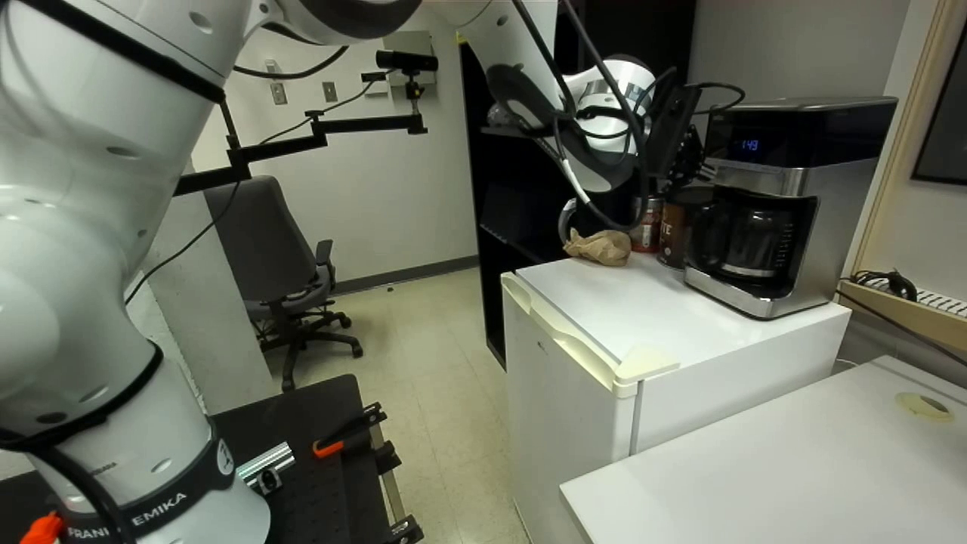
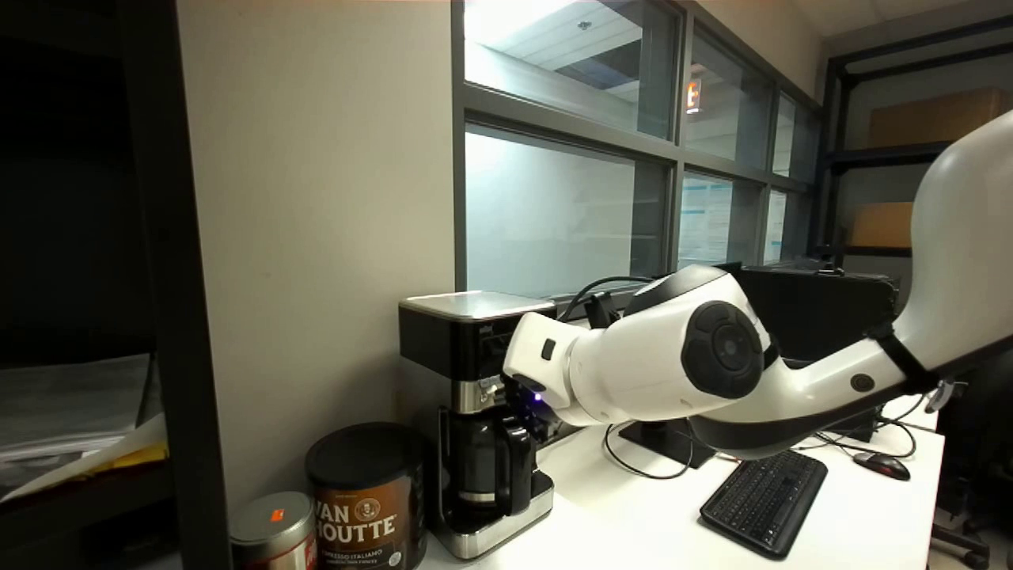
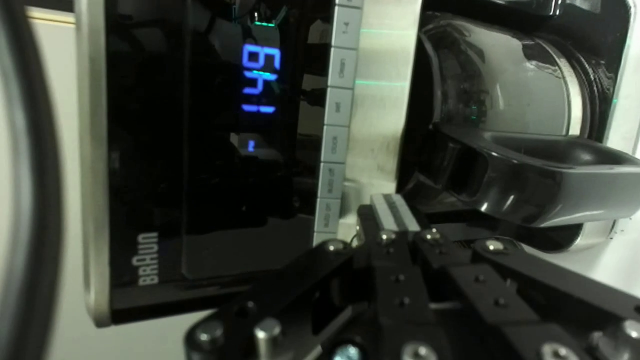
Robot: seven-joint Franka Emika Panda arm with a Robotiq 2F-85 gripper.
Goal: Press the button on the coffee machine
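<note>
Two fingers (image 3: 383, 214), coffee machine (image 3: 380, 125) ahead

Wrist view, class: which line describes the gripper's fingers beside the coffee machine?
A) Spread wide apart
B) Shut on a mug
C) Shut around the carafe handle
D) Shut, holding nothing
D: the fingertips of the gripper lie side by side with no object between them, and the carafe handle is outside their grip.

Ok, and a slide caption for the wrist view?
Closed tool near the button row of a Braun coffee machine, display lit blue.
</note>
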